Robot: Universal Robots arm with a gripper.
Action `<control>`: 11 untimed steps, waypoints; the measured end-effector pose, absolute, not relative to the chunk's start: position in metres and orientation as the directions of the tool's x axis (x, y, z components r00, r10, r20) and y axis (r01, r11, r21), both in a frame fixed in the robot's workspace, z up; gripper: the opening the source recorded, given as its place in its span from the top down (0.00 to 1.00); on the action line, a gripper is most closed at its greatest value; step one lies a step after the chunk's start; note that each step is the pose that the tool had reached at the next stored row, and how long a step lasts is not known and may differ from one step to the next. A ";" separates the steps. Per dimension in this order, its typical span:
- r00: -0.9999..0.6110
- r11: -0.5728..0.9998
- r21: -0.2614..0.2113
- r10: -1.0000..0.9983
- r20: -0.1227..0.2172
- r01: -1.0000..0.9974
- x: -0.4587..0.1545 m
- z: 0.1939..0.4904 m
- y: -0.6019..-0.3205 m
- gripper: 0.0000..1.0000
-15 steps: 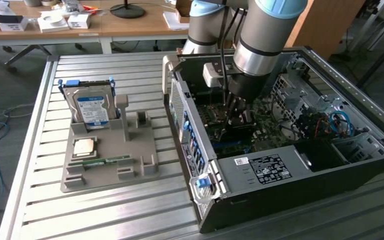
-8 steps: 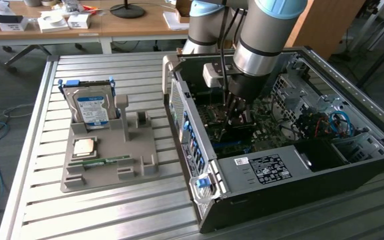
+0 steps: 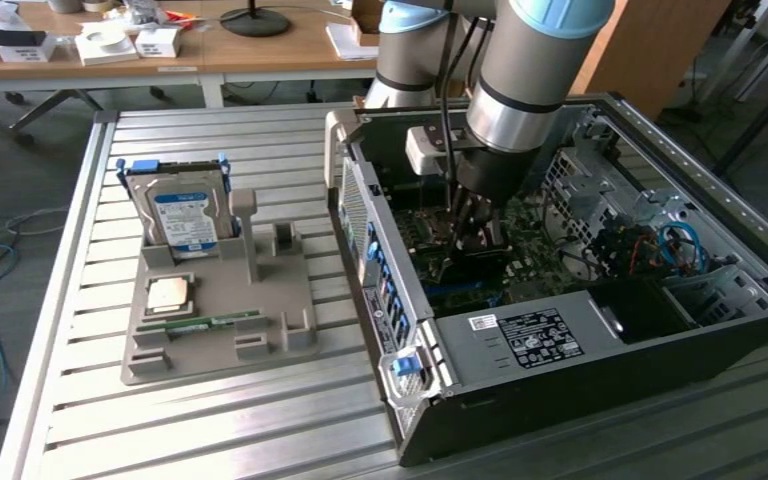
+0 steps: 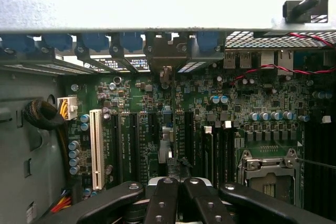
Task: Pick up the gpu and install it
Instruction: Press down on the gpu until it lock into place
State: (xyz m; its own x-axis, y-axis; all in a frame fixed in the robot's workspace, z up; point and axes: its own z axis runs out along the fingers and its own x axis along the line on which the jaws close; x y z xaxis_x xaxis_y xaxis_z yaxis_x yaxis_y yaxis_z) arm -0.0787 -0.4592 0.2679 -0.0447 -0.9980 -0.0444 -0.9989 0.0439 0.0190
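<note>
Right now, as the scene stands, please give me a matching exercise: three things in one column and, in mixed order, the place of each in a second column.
1 hard drive
2 memory strip
3 pincer

a inside the case
b upright in the holder
c flat on the holder

Pairs: 1-b, 2-c, 3-a

Exterior cam: high and off the arm, angled down across the slatted tabletop at mid range, with the open PC case on the exterior view's right and desks far behind. Wrist cam: inside the case, very close, facing the motherboard past the claw, toward the case's rear slots. Both views share the motherboard and the case interior.
</note>
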 end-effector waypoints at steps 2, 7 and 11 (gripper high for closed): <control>-0.045 0.044 0.019 -0.998 -0.044 -0.999 -0.079 0.268 -0.459 0.89; -0.045 0.044 0.019 -0.998 -0.044 -0.999 -0.079 0.268 -0.459 0.89; -0.045 0.044 0.019 -0.998 -0.044 -0.999 -0.079 0.268 -0.459 0.89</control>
State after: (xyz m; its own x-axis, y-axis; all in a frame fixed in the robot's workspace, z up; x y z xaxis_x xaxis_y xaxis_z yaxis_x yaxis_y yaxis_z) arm -0.0787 -0.4592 0.2677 -0.0448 -0.9980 -0.0442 -0.9989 0.0440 0.0191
